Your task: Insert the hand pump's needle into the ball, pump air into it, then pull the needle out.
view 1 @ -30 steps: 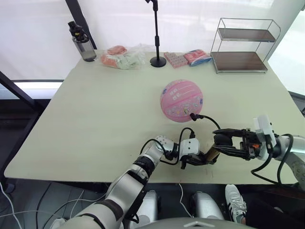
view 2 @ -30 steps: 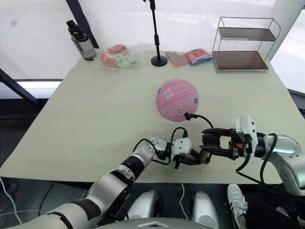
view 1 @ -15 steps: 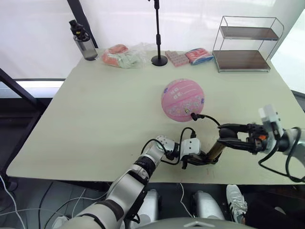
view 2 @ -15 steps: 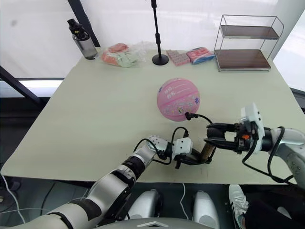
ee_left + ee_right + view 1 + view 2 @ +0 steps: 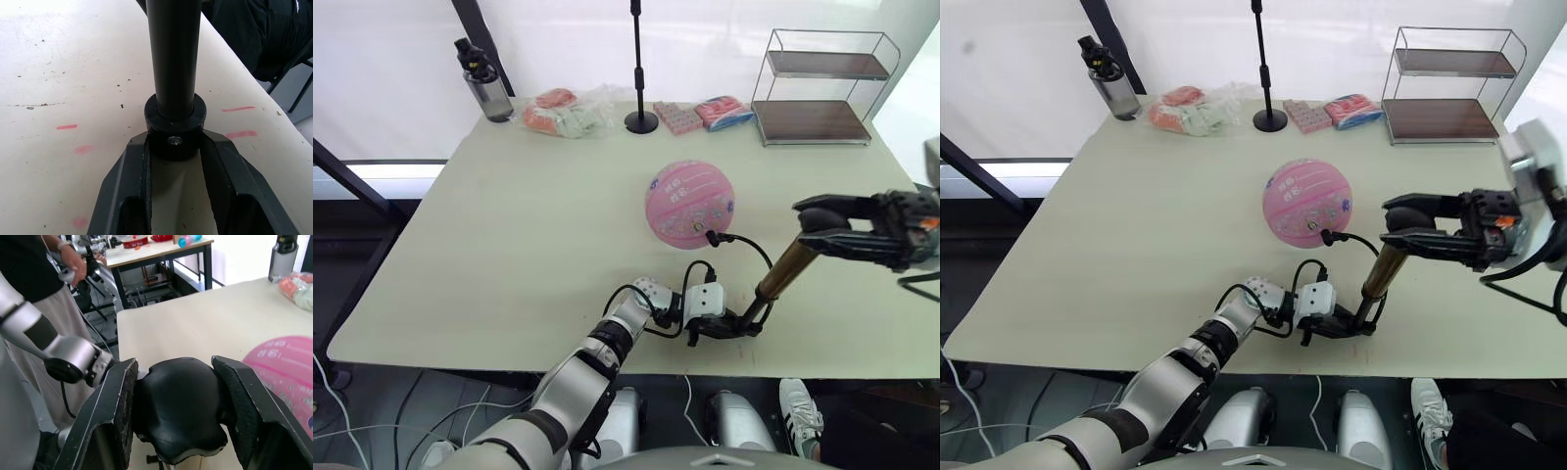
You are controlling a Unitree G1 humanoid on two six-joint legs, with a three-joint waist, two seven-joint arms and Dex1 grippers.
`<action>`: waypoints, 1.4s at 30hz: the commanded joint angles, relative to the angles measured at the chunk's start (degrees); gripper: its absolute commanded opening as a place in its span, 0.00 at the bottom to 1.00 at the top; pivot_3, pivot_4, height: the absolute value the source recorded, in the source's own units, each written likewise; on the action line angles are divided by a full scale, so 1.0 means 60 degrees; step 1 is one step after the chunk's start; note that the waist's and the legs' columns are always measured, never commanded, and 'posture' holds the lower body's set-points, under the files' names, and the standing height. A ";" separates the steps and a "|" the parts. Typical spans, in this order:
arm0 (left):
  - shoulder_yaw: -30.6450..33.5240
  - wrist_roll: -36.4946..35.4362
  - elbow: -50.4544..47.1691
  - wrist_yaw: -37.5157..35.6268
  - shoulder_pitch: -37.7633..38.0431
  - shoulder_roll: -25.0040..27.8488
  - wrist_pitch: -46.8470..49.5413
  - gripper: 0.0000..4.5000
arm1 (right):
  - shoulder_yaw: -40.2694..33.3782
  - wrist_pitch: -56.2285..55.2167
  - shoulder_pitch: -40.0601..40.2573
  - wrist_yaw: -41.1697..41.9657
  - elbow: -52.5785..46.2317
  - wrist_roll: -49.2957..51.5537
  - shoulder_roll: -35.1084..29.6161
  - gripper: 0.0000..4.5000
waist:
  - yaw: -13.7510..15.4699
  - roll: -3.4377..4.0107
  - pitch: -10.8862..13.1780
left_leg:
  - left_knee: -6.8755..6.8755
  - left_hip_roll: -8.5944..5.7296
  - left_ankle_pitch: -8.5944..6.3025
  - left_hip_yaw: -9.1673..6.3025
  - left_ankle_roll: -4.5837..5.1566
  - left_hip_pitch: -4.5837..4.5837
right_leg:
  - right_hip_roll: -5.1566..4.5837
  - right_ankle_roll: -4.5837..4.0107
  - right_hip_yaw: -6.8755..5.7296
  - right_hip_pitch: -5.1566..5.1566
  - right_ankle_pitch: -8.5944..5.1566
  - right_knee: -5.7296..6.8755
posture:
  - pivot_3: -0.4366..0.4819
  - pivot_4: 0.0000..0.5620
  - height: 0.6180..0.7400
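The pump (image 5: 781, 279) slants from the left gripper (image 5: 729, 323), clamping its base, up to the right gripper (image 5: 824, 224), closed on its handle (image 5: 178, 409).

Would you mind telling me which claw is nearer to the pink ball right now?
It looks like the right. The right claw grips the pump's handle beside the ball, toward the robot's right. The left claw clamps the hand pump base at the table's near edge.

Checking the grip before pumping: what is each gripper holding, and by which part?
Both hold the hand pump: the left gripper clamps its bottom end cap, the right gripper grips its T-handle.
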 commanded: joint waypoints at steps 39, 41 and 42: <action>-0.0363 0.0447 0.0569 -0.0030 0.0221 0.0201 0.0206 0.26 | 0.2821 -0.4339 0.3372 0.0498 0.0846 -0.5098 0.2456 0.43 | -0.0034 -0.0058 -0.0034 | 0.0008 -0.0008 0.0001 0.0006 0.0000 0.0053 | 0.0023 0.0000 0.0005 0.0040 -0.0001 0.0015 | 0.48 0.27 1.00; -0.0356 0.0455 0.0566 -0.0024 0.0224 0.0210 0.0207 0.26 | 0.2943 -0.4567 0.3552 0.0553 0.0993 -0.5313 0.2533 0.43 | -0.0042 -0.0058 -0.0034 | 0.0003 -0.0009 0.0001 0.0008 -0.0001 0.0072 | 0.0022 0.0001 0.0005 0.0058 -0.0002 0.0011 | 0.48 0.27 1.00; -0.0354 0.0459 0.0563 -0.0024 0.0226 0.0212 0.0205 0.26 | 0.2972 -0.4646 0.3607 0.0581 0.1037 -0.5370 0.2556 0.43 | -0.0043 -0.0061 -0.0034 | 0.0001 -0.0009 0.0000 0.0012 0.0000 0.0084 | 0.0022 0.0001 0.0008 0.0067 -0.0002 0.0010 | 0.48 0.27 1.00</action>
